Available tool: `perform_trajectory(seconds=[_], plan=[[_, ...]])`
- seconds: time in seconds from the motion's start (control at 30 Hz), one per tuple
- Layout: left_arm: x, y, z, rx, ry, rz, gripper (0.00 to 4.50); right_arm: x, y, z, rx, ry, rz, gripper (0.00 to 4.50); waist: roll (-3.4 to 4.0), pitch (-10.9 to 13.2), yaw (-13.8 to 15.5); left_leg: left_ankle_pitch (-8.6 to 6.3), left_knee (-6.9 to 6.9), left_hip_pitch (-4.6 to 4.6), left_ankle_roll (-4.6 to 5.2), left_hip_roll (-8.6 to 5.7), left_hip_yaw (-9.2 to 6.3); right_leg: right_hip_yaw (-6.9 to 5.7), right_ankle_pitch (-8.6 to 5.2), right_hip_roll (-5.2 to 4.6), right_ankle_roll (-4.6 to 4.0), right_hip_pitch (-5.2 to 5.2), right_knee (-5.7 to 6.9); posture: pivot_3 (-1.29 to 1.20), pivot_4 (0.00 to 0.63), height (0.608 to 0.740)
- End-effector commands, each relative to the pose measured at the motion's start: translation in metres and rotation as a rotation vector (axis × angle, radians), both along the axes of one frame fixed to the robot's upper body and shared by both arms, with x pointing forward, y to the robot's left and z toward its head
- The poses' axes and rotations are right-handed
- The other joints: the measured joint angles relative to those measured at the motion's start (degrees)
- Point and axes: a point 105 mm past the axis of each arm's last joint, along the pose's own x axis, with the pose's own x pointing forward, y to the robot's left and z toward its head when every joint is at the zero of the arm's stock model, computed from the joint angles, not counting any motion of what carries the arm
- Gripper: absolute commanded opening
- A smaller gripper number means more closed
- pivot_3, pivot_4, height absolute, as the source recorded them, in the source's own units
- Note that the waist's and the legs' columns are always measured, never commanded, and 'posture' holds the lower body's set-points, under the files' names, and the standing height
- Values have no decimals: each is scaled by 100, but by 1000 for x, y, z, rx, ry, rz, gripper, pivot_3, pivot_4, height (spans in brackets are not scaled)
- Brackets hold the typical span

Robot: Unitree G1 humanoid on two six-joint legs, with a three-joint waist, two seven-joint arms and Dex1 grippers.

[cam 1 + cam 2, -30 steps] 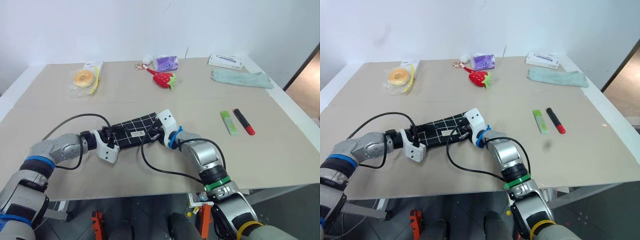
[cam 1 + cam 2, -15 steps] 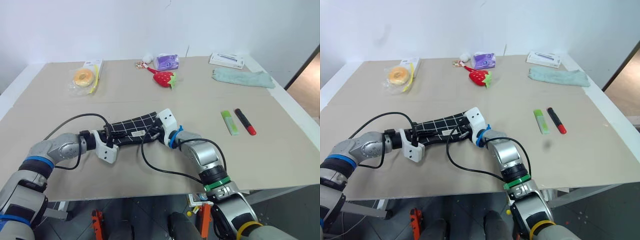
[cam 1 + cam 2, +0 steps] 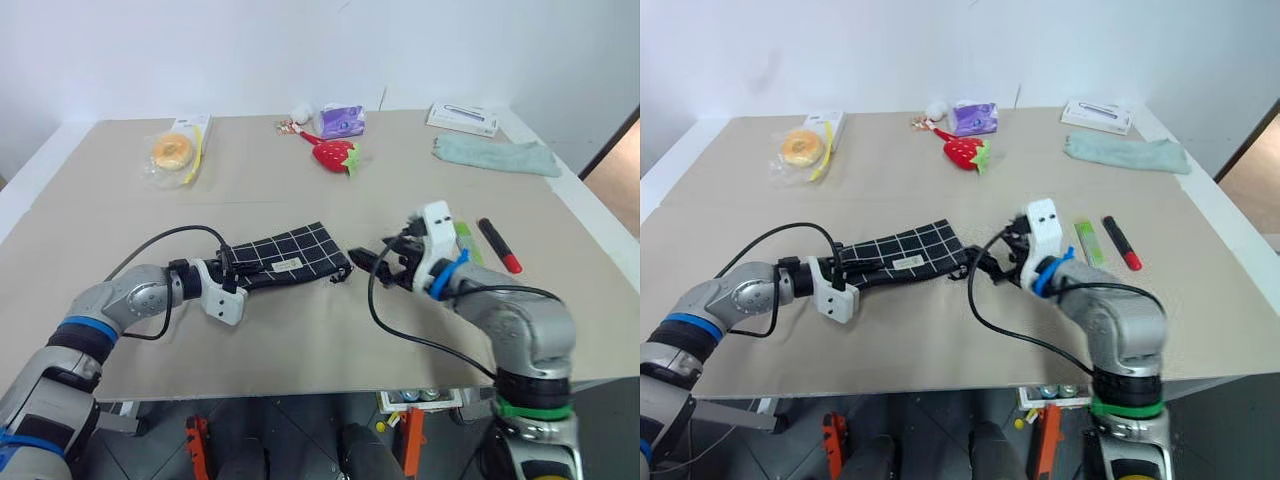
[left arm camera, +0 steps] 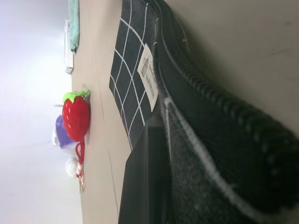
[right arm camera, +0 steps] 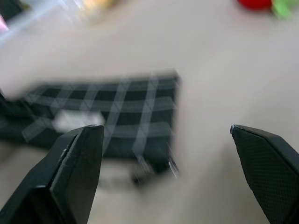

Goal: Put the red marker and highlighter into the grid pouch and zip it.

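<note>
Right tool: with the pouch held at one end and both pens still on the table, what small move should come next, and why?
Probably swing the right tool back to the pouch's free end to take hold of it. Its jaws stand open and empty beside the grid pouch, both pens lie on the table just beyond it, and the left tool is shut on the pouch's end.

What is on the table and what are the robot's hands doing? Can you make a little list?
left gripper: shut on the grid pouch at its left end
right gripper: open, holding nothing, just right of the pouch
red marker: lying on the table, not in the pouch
highlighter: lying beside the marker, on its left
strawberry plush: at the far side of the table
green cloth: far right
donut in wrapper: far left
</note>
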Motion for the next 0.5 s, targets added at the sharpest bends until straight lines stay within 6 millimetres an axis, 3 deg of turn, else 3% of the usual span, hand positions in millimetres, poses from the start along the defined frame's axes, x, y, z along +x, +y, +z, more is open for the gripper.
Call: perform_trajectory(seconds=[0.03,0.27,0.5], plan=[[-1,-9,9,-55,-29,-12,0,-11,7,-2,20,85,11,4415,-1,0,-17,1,0,1,0,3,-1,2,2,6,-1,1,0,0,150,740],[0,-18,21,-84,-82,-32,0,0,34,-11,73,130,-20,4415,-12,7,-39,2,1,-7,-3,4,-1,10,4,10,1,-3,-1,0,150,740],[-1,-20,22,-83,-92,-35,0,16,29,-31,14,177,-124,4415,-15,9,-44,0,-9,-12,0,4,-2,7,-7,8,-2,-9,-2,0,150,740]])
